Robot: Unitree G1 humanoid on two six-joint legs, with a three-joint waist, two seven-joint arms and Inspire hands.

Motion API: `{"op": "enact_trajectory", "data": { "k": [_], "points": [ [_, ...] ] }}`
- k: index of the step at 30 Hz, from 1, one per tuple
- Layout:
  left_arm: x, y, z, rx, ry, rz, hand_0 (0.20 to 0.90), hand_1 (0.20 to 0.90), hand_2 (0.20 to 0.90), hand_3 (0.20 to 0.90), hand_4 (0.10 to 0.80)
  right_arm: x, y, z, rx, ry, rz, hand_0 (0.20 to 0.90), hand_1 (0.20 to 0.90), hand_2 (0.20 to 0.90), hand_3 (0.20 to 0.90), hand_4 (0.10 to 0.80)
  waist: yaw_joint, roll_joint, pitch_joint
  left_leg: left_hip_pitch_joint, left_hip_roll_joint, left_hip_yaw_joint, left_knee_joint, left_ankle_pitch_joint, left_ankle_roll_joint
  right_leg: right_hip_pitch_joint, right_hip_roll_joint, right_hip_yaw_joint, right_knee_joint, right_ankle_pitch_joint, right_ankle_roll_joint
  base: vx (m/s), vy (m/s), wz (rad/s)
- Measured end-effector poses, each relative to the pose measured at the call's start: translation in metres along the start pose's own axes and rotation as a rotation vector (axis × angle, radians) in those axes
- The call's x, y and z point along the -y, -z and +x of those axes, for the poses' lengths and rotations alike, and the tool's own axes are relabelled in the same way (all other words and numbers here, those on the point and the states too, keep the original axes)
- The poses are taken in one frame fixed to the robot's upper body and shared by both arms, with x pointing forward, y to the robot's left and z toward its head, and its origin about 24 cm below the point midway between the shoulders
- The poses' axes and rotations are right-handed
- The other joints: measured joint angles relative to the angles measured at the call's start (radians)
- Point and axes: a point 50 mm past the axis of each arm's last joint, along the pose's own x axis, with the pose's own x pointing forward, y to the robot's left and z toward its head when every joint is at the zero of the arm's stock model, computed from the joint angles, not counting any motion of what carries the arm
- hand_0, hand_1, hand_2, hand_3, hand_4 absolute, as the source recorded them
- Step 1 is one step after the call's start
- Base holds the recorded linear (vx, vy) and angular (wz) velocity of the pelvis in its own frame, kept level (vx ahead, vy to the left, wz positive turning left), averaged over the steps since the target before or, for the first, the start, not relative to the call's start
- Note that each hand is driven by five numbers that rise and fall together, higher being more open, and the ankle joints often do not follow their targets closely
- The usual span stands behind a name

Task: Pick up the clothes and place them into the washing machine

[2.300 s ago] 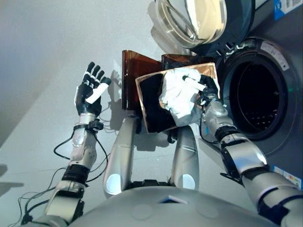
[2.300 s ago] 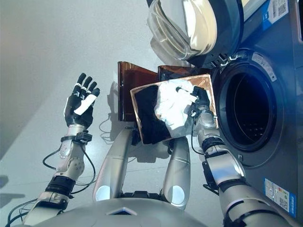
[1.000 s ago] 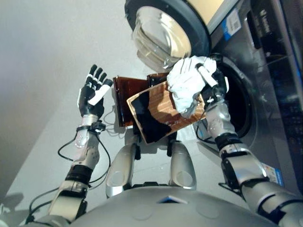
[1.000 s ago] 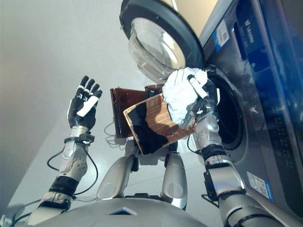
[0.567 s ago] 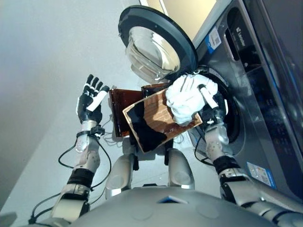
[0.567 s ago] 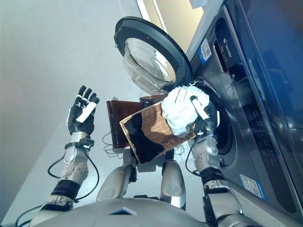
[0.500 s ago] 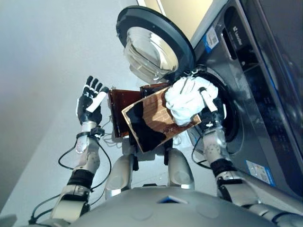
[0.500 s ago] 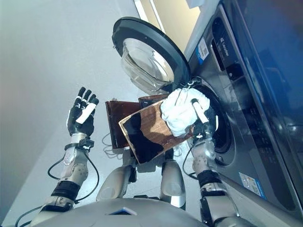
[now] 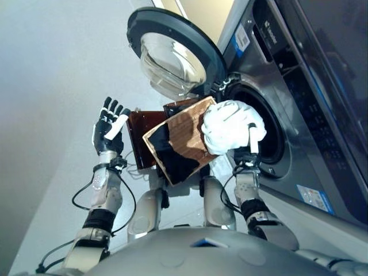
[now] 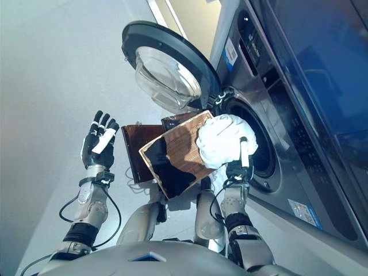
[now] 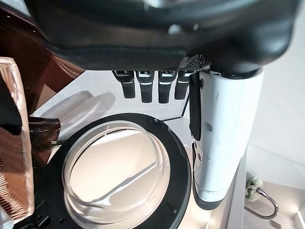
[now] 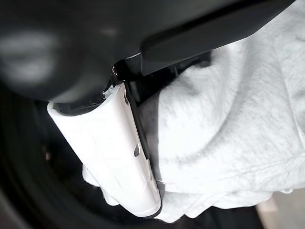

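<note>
At centre frame the right robot hand [image 9: 248, 150] clenches a bunched, fleecy white garment [image 9: 227, 126] before the washing machine's [image 9: 299, 109] dark round drum mouth, beside a ribbed brown basket [image 9: 178, 141], while the left robot hand [image 9: 107, 127] hangs released, fingers straight.

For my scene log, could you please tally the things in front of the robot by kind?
White garment, held in the right hand: 1
Black garment, in the basket: 1
Basket: 1
Washing machine with open door: 1
Brown panels behind the basket: 2
Total: 6
</note>
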Motion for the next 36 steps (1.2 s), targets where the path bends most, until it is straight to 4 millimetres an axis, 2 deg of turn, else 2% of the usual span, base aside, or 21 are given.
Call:
{"op": "enact_trajectory", "data": {
  "k": [2, 7, 9, 13, 15, 17, 18, 21, 25, 29, 32, 36],
  "points": [
    [0.004, 0.003, 0.0, -0.011, 0.014, -0.01, 0.9, 0.9, 0.9, 0.9, 0.8, -0.005, 0.0, 0.003, 0.032, 0.027, 0.09, 0.2, 0.2, 0.2, 0.2, 0.3, 0.002, 0.009, -0.004, -0.02, 0.0, 0.006, 0.014, -0.002, 0.0, -0.025, 0.0, 0.011, 0.017, -0.002, -0.002, -0.035, 0.01, -0.04],
    [0.016, 0.009, -0.001, -0.033, 0.052, -0.029, 0.9, 0.9, 0.9, 0.9, 0.8, -0.017, -0.004, 0.01, 0.083, 0.043, 0.153, 0.2, 0.2, 0.2, 0.2, 0.3, 0.023, 0.029, -0.005, -0.078, -0.001, 0.017, 0.057, -0.009, -0.001, -0.092, -0.001, 0.023, 0.064, -0.01, -0.008, -0.062, 0.005, -0.03],
    [0.027, 0.01, 0.002, -0.035, 0.096, -0.031, 0.9, 0.9, 0.9, 0.9, 0.8, -0.035, -0.013, 0.019, 0.143, 0.059, 0.222, 0.2, 0.2, 0.2, 0.2, 0.3, 0.026, 0.049, 0.005, -0.141, -0.002, 0.018, 0.103, -0.014, -0.001, -0.15, -0.003, 0.025, 0.103, -0.015, -0.011, -0.068, 0.014, 0.11],
    [0.032, 0.012, 0.001, -0.046, 0.118, -0.027, 0.9, 0.9, 0.9, 0.9, 0.8, -0.062, -0.021, 0.029, 0.181, 0.062, 0.282, 0.2, 0.2, 0.2, 0.2, 0.3, 0.041, 0.072, 0.032, -0.185, -0.002, 0.023, 0.186, -0.044, -0.005, -0.189, -0.005, 0.039, 0.172, -0.037, -0.017, -0.048, 0.002, 0.01],
    [0.039, 0.006, 0.003, -0.023, 0.158, -0.027, 0.9, 0.9, 0.9, 0.9, 0.8, -0.074, -0.031, 0.035, 0.215, 0.064, 0.287, 0.2, 0.2, 0.2, 0.2, 0.3, 0.052, 0.073, 0.04, -0.255, -0.002, 0.022, 0.297, -0.094, -0.012, -0.244, -0.007, 0.052, 0.251, -0.079, -0.035, -0.06, -0.013, 0.12],
    [0.047, -0.003, 0.004, 0.012, 0.198, -0.034, 0.9, 0.9, 0.9, 0.9, 0.8, -0.089, -0.043, 0.04, 0.253, 0.049, 0.307, 0.2, 0.2, 0.2, 0.2, 0.3, 0.057, 0.074, 0.054, -0.341, 0.0, 0.021, 0.441, -0.15, -0.013, -0.309, -0.01, 0.061, 0.351, -0.109, -0.032, -0.082, -0.033, 0.12],
    [0.049, -0.006, 0.005, 0.026, 0.206, -0.038, 0.9, 0.9, 0.9, 0.9, 0.8, -0.097, -0.049, 0.042, 0.266, 0.033, 0.314, 0.2, 0.2, 0.2, 0.2, 0.3, 0.057, 0.074, 0.062, -0.399, 0.013, 0.018, 0.543, -0.192, -0.011, -0.353, -0.013, 0.065, 0.424, -0.136, -0.032, -0.026, -0.024, 0.04],
    [0.051, -0.006, 0.006, 0.024, 0.21, -0.04, 0.9, 0.9, 0.9, 0.9, 0.8, -0.1, -0.058, 0.045, 0.284, 0.027, 0.307, 0.2, 0.2, 0.2, 0.2, 0.3, 0.067, 0.077, 0.081, -0.457, 0.02, 0.009, 0.644, -0.239, -0.019, -0.392, -0.01, 0.065, 0.498, -0.174, -0.047, -0.029, -0.023, 0.04],
    [0.047, -0.004, 0.003, 0.017, 0.198, -0.038, 0.9, 0.9, 0.9, 0.9, 0.8, -0.093, -0.066, 0.046, 0.312, 0.073, 0.338, 0.2, 0.2, 0.2, 0.2, 0.3, 0.068, 0.077, 0.09, -0.496, 0.018, -0.003, 0.655, -0.238, -0.02, -0.424, -0.014, 0.056, 0.512, -0.18, -0.052, -0.033, -0.016, 0.08],
    [0.045, -0.006, 0.002, 0.021, 0.2, -0.031, 0.9, 0.9, 0.9, 0.9, 0.8, -0.096, -0.076, 0.048, 0.345, 0.102, 0.364, 0.2, 0.2, 0.2, 0.2, 0.3, 0.079, 0.078, 0.089, -0.542, 0.015, -0.007, 0.674, -0.235, -0.012, -0.465, -0.019, 0.052, 0.524, -0.177, -0.046, -0.054, 0.009, 0.08],
    [0.046, -0.021, 0.007, 0.06, 0.232, 0.003, 0.9, 0.9, 0.9, 0.9, 0.8, -0.125, -0.1, 0.054, 0.388, 0.072, 0.425, 0.2, 0.2, 0.2, 0.2, 0.3, 0.082, 0.078, 0.089, -0.619, 0.007, -0.006, 0.742, -0.252, -0.004, -0.536, -0.023, 0.055, 0.582, -0.179, -0.034, -0.032, 0.018, 0.11],
    [0.047, -0.024, 0.009, 0.068, 0.238, 0.011, 0.9, 0.9, 0.9, 0.9, 0.8, -0.154, -0.127, 0.056, 0.43, 0.043, 0.449, 0.2, 0.2, 0.2, 0.2, 0.3, 0.104, 0.079, 0.088, -0.651, 0.002, -0.001, 0.784, -0.276, 0.001, -0.564, -0.034, 0.071, 0.617, -0.207, -0.035, -0.034, 0.046, -0.01]
  ]
}}
